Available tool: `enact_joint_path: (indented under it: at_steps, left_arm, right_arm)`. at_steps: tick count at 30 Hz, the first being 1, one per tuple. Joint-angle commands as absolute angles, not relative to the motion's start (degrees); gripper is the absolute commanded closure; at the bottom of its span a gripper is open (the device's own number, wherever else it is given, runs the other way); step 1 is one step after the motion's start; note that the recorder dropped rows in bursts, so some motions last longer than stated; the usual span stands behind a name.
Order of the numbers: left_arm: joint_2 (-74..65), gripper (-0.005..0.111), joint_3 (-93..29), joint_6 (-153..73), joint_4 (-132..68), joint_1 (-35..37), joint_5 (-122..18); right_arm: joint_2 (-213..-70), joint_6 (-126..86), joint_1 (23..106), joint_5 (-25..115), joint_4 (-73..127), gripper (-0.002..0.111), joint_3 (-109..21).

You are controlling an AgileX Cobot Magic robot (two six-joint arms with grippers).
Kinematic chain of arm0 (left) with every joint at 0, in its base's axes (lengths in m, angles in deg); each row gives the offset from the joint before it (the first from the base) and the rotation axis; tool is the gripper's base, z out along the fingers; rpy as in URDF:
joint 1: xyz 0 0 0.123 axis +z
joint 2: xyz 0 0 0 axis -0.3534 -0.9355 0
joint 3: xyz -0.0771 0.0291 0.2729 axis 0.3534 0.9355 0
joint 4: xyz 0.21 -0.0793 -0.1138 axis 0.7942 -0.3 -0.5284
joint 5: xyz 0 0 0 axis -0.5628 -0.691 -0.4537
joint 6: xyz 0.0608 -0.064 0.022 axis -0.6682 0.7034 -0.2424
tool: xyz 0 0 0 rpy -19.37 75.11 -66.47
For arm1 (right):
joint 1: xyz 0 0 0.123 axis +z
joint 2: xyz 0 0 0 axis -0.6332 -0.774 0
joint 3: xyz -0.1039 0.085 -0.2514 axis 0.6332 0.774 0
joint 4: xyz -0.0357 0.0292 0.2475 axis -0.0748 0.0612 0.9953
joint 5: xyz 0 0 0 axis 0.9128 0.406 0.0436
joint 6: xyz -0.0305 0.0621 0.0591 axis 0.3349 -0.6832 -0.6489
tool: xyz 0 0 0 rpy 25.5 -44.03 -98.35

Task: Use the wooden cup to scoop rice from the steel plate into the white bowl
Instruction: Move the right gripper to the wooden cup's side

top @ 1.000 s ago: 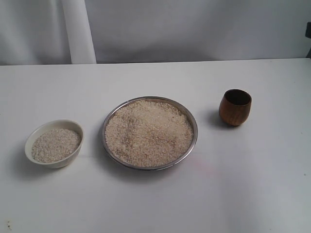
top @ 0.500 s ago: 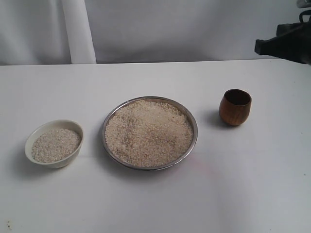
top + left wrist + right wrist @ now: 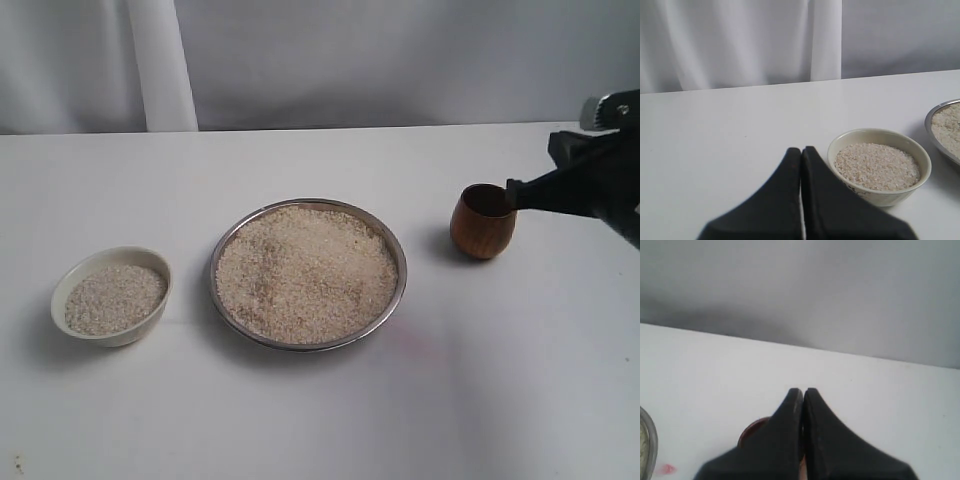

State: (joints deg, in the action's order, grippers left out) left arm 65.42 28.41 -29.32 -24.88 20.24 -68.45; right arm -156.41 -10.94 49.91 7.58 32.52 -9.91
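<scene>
The steel plate (image 3: 213,270) sits mid-table, heaped with rice (image 3: 305,272). To its left stands the white bowl (image 3: 140,330), partly filled with rice (image 3: 112,298). The wooden cup (image 3: 482,232) stands upright to the plate's right. My right gripper (image 3: 512,194) is shut, empty, with its tips at the cup's right rim. In the right wrist view the right gripper (image 3: 803,391) hides most of the cup (image 3: 751,430). My left gripper (image 3: 801,150) is shut and empty beside the white bowl (image 3: 890,197); the exterior view does not show it.
A white curtain hangs behind the table's far edge. A faint pink mark (image 3: 425,347) lies on the table near the plate's front right. The plate's rim (image 3: 927,125) shows in the left wrist view and its edge (image 3: 652,440) in the right wrist view.
My right arm has come in from the upper right and dropped down to the wooden cup's rim. Cup, plate and bowl have not moved.
</scene>
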Motion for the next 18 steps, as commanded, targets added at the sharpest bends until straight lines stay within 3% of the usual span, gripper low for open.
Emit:
enact_joint_path:
  at_steps: [1, 15, 17, 18]
  left_arm:
    - [65.41, 0.107, 28.51, -29.05, -25.35, 20.06, -67.81]
    - [65.41, 0.107, 28.51, -29.05, -25.35, 20.06, -67.81]
    - [65.41, 0.107, 28.51, -29.05, -25.35, 20.06, -67.81]
    - [65.41, 0.107, 28.51, -29.05, -25.35, 20.06, -67.81]
  right_arm:
    - [-160.25, -12.52, 50.18, 7.74, 30.86, 0.108, -9.29]
    - [-161.13, -11.15, 50.18, 13.48, 29.35, 0.108, -9.29]
    - [-161.13, -14.06, 50.18, 13.86, 27.98, 0.097, -9.29]
    - [-161.13, -17.11, 50.18, 13.59, 24.94, 0.081, -9.29]
